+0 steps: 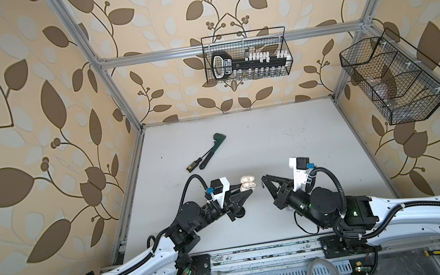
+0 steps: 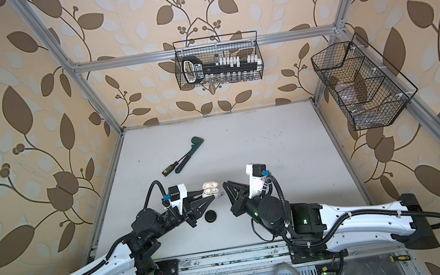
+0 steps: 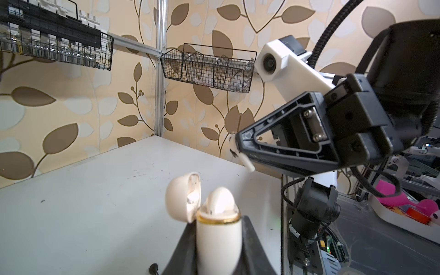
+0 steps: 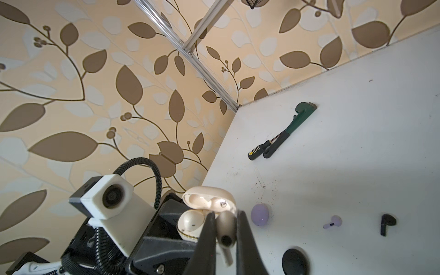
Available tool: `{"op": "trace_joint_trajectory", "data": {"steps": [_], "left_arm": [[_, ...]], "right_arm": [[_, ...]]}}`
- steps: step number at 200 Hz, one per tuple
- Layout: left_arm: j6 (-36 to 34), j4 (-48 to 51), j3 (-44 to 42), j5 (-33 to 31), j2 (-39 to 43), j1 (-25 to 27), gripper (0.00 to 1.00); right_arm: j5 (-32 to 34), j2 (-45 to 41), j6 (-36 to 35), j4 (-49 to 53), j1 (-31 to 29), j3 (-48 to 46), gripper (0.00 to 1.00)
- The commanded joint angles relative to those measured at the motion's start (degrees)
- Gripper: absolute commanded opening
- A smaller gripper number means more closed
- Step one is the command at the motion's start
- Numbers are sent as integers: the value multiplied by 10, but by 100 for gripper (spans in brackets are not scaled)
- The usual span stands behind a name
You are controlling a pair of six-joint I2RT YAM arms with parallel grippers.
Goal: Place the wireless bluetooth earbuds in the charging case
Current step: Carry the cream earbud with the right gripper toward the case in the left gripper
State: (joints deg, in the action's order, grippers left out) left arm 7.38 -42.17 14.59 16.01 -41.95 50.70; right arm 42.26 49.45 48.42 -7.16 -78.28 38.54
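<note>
My left gripper point(image 3: 219, 226) is shut on the cream-white charging case point(image 3: 217, 245), held upright off the table with its lid point(image 3: 181, 200) open. One cream earbud point(image 3: 219, 200) sits in a socket of the case. My right gripper point(image 4: 226, 214) is shut on a second cream-white earbud point(image 4: 225, 229), stem pointing out, just beside the open case point(image 4: 190, 221). In both top views the right gripper point(image 1: 262, 179) hangs a little right of the case point(image 1: 247, 184), apart from it. On the table lie a lavender earbud point(image 4: 332, 222) and a black earbud point(image 4: 387, 222).
A closed lavender case point(image 4: 260, 214) and a black case point(image 2: 211, 216) lie on the table near the grippers. A green wrench point(image 1: 211, 148) and a screwdriver point(image 1: 194, 163) lie farther back left. Wire baskets point(image 1: 247, 56) hang on the back and right walls.
</note>
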Motion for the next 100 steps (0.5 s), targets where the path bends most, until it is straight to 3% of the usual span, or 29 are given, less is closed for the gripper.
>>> {"op": "trace_joint_trajectory", "data": {"steps": [1,100], "left_arm": [[11,-54,25,6,5,6,0],[31,-92,13,7,12,7,0]], "right_arm": [[20,11,-35,-51,-9,21,5],[29,76,-80,-183,-16,17,3]]}}
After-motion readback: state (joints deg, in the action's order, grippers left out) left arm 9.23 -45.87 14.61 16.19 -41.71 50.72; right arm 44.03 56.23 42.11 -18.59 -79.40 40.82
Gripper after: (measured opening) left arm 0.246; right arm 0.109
